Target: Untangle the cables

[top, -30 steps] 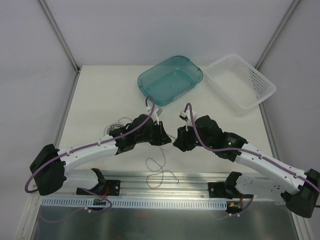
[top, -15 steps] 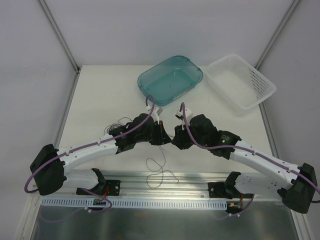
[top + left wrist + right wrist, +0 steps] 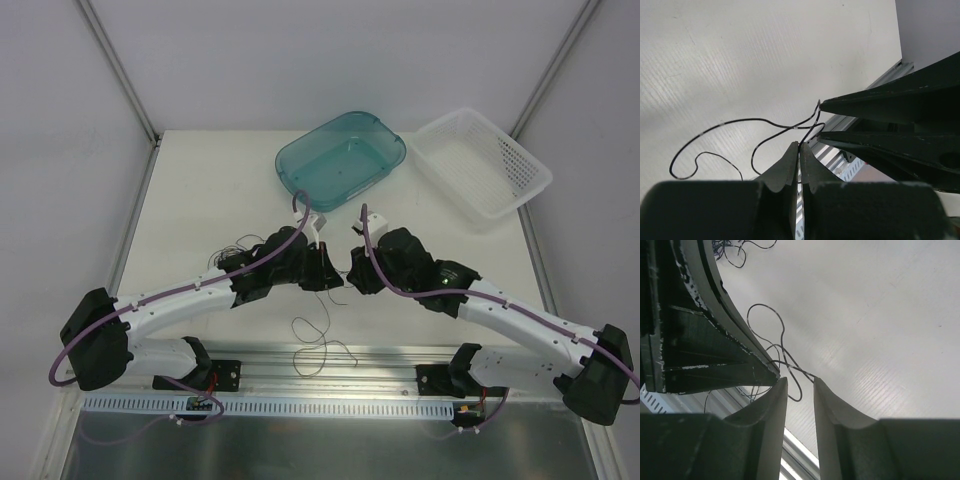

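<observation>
- Left wrist view: thin black cable strand [image 3: 747, 119] nipped right at the tips of the left gripper [image 3: 800, 147], jaws pressed fully together on it.
- From that pinch, curling out to the left over the white table [image 3: 740, 50] in one big open loop, with a shorter bit running across to the tips of the right gripper [image 3: 822, 120].
- Right wrist view: same strand crossing just in front of the right claw's tips. Jaws narrow but with a clear gap, not clamped on anything as far as visible.
- Both claws nearly tip to tip, about mid-table and toward the near side.
- Top view: a few more loose loops [image 3: 318, 338] lying flat just on the near side of the grippers, close to the metal rail [image 3: 400, 362] along the front edge. Can't tell whether they're part of the pinched strand.
- Separate little cable bunch [image 3: 228, 252] on the table at the far side of the left arm, partly hidden by it.
- Teal tub [image 3: 385, 150] at the back centre, white perforated basket [image 3: 530, 180] at the back right, both well apart from all the wires.
</observation>
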Tool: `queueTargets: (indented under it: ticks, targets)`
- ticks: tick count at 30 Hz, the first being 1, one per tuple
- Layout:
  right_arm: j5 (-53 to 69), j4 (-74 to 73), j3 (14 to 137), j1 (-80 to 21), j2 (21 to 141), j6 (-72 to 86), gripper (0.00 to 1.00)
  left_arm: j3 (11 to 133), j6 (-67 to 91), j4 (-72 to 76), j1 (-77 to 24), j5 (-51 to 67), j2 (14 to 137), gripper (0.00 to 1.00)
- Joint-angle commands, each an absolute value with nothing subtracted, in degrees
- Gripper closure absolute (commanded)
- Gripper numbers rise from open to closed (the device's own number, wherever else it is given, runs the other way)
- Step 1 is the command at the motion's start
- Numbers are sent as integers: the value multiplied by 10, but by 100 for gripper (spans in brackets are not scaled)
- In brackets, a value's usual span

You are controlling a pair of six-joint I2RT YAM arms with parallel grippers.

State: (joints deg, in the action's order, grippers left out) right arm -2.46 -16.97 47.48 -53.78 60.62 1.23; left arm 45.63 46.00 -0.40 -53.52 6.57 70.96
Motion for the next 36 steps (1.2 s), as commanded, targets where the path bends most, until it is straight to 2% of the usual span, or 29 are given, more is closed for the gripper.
queueTargets:
  ticks: [1,15,18,22,30,36]
  targets:
    - [-33,-160,506,-540,598,4,69,481,453,-12,-533,85,715,100]
    - [-11,-142,496,-540,623,-11,73,489,428,-15,-534,93,703,100]
    - [-10,-140,494,-540,624,-12,82,483,428,-16,-534,78,696,100]
    - [-5,-141,489,-539,617,-15,99,469,438,-15,-534,51,687,100]
    - [61,-150,475,-539,599,-15,99,448,459,-16,-530,8,667,100]
    - [62,-156,455,-539,572,-2,99,413,475,-17,-522,-39,632,100]
